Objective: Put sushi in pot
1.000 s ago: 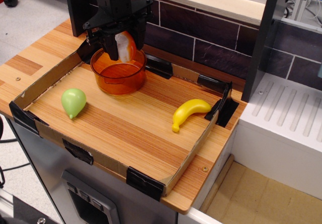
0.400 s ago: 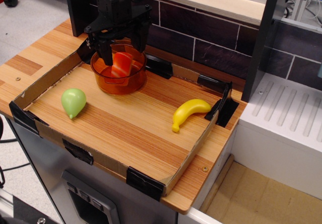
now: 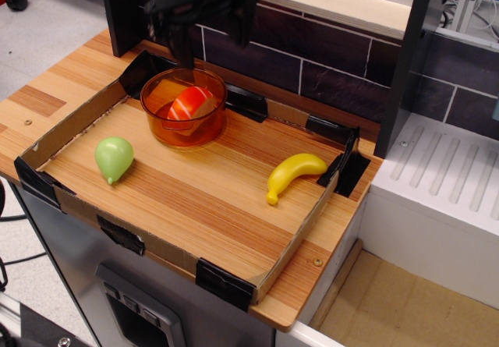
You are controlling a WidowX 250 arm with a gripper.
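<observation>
The white toy sushi with orange-red striped topping (image 3: 191, 104) lies inside the round translucent orange plastic pot (image 3: 184, 118), tilted against its wall. The black robot gripper (image 3: 212, 26) hangs above the pot, apart from it, with fingers spread wide and holding nothing. On the wooden tray with low cardboard walls (image 3: 195, 191), a green pear-shaped toy (image 3: 114, 158) lies at the left and a yellow plastic banana (image 3: 294, 173) at the right.
</observation>
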